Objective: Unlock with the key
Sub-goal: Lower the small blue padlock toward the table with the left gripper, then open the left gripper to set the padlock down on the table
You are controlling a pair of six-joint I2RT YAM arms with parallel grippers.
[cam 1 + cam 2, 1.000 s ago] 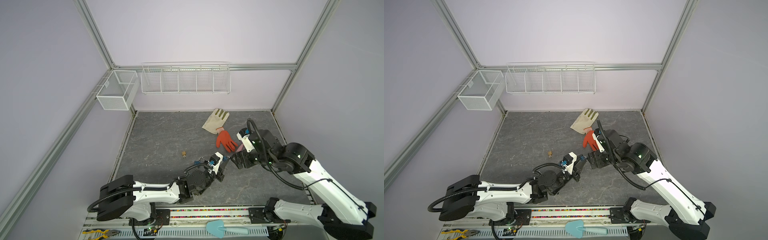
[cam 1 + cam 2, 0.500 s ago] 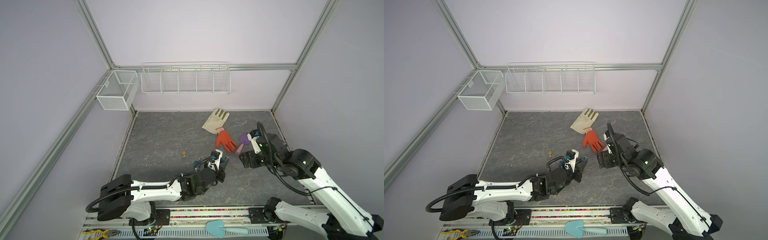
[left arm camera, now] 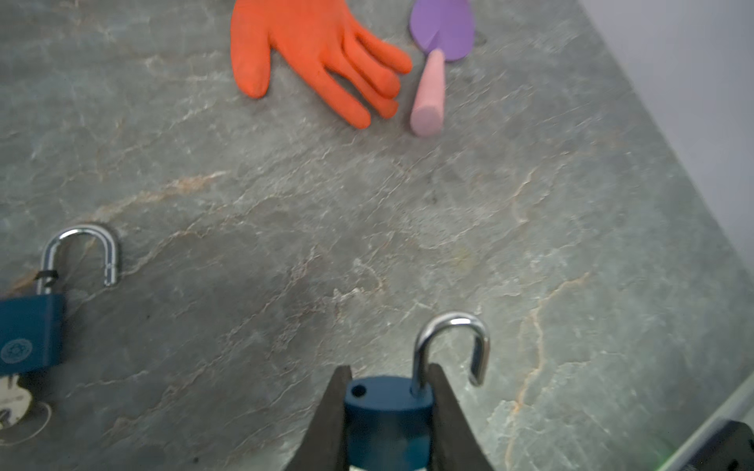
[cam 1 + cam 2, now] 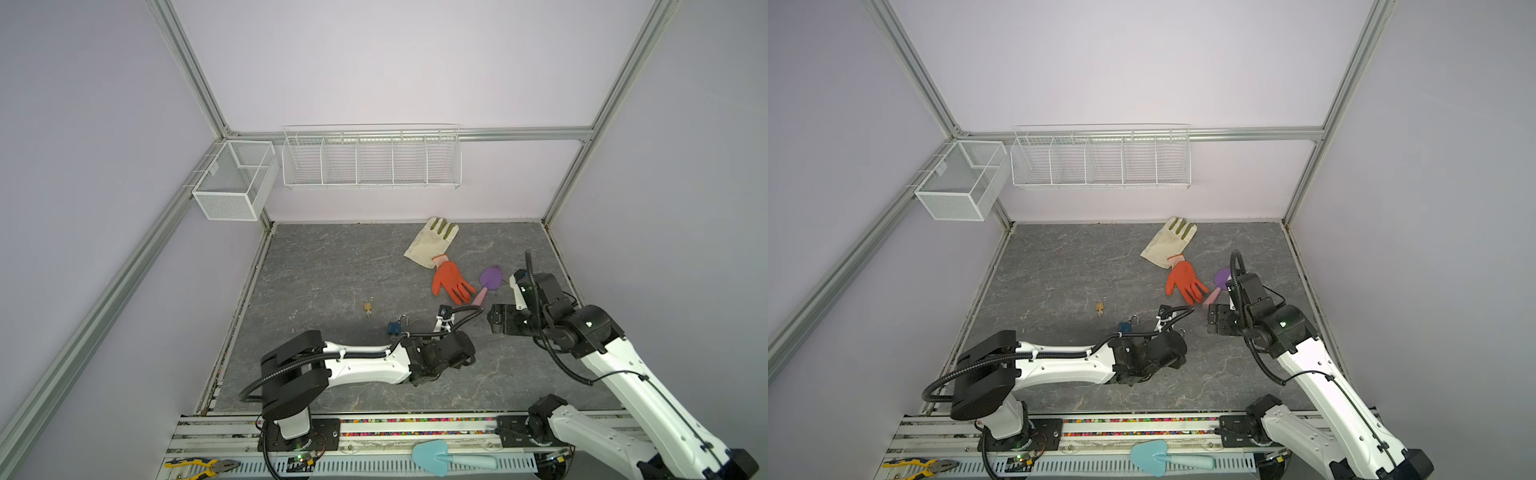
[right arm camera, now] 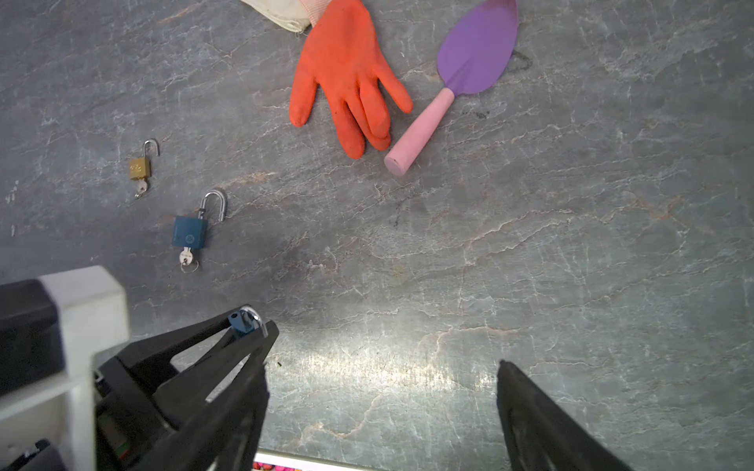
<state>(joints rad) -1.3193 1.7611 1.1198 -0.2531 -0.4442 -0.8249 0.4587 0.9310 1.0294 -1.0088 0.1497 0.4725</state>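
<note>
**Shackle sprung, arms parted**

The left pincer (image 3: 389, 379) is closed narrow on a blue padlock (image 3: 387, 420) and clamps its body from both sides. It holds the lock over the front half of the worktop (image 3: 367, 204), between the front edge and the orange glove (image 3: 310, 53). The shackle (image 3: 453, 330) stands swung out, with one leg free and the empty hole showing, so I judge the unlocking itself done. This lock's key is hidden from view. What seems left is to set the lock down.

Two more padlocks lie nearer the left edge: a second blue one (image 5: 189, 232) and a small brass one (image 5: 140, 167). Each has its shackle open and a key in its base. The right pincer (image 5: 383, 367) gapes wide and empty, nearer the right edge.

A second ago the two pincers met near the middle of the worktop. Now the right arm has drawn back toward the right edge, uncovering the purple trowel (image 4: 491, 277). The left has kept its grip on the lock, lowering it toward the worktop.
</note>
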